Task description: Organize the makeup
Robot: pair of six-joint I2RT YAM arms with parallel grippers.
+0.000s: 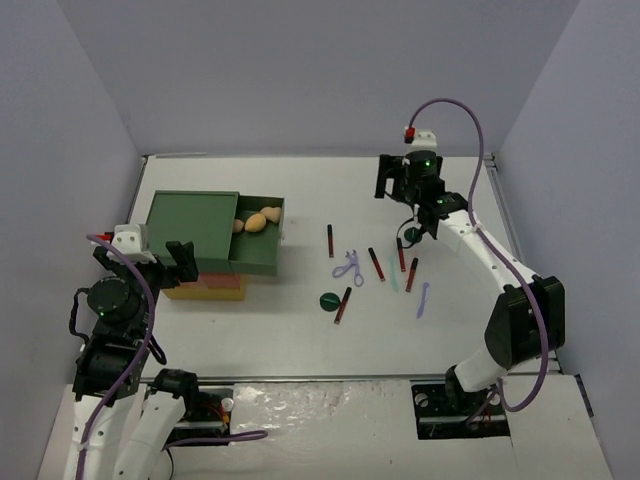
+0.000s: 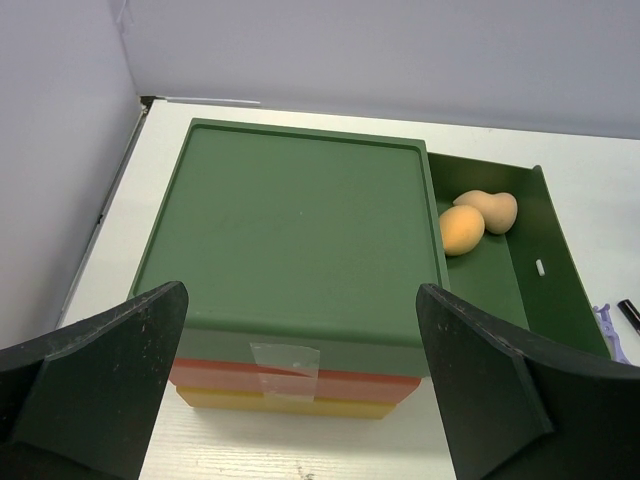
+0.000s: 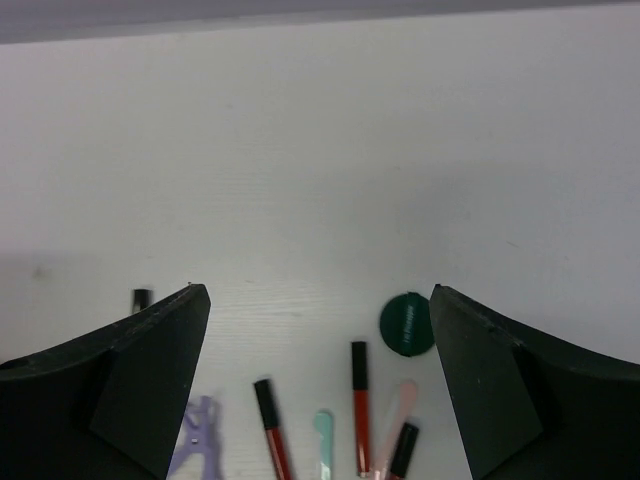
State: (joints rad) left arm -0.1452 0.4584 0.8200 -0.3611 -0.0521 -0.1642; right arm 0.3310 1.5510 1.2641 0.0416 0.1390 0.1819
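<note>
my L gripper (image 2: 300, 292) wide apart over smooth green drawer box (image 2: 300, 230), 3 matte peach egg-shaped sponges (image 2: 462, 229) inside, R gripper (image 3: 318, 292) apart too, near ribbed dark-green disc (image 3: 407, 324)

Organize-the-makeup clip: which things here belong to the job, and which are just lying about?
Job:
peach sponges, in the open green drawer
red-black sticks
green disc
lavender scissor-like tool
mint stick
lavender stick

Not makeup:
drawer box
table
</note>
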